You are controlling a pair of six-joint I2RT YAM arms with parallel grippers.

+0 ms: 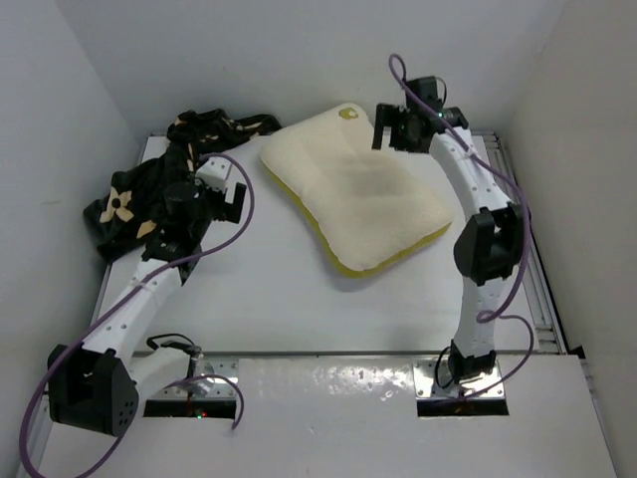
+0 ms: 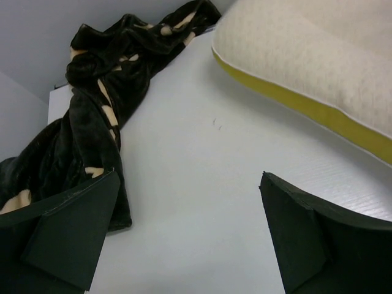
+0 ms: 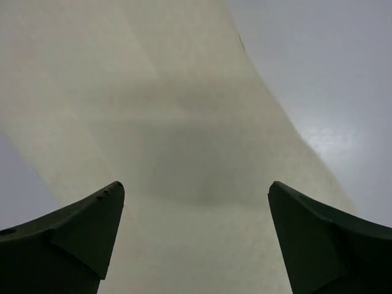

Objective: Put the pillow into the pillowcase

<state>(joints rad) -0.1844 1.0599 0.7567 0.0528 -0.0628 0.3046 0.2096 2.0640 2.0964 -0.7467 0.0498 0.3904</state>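
The cream pillow (image 1: 353,189) with its yellow edge lies flat in the middle of the white table, turned diagonally. The black pillowcase (image 1: 149,189) with tan flower prints is crumpled at the back left. My left gripper (image 1: 221,192) is open beside the pillowcase, between it and the pillow. In the left wrist view the pillowcase (image 2: 92,116) runs up the left, the pillow (image 2: 312,55) fills the upper right, and bare table lies between my left gripper's (image 2: 190,229) jaws. My right gripper (image 1: 395,127) hovers open over the pillow's far right corner; the pillow (image 3: 165,141) fills its view, with nothing held between the right gripper's (image 3: 196,239) fingers.
White walls enclose the table (image 1: 289,299) on the left, back and right. A metal rail (image 1: 542,289) runs along the table's right edge. Purple cables loop off both arms.
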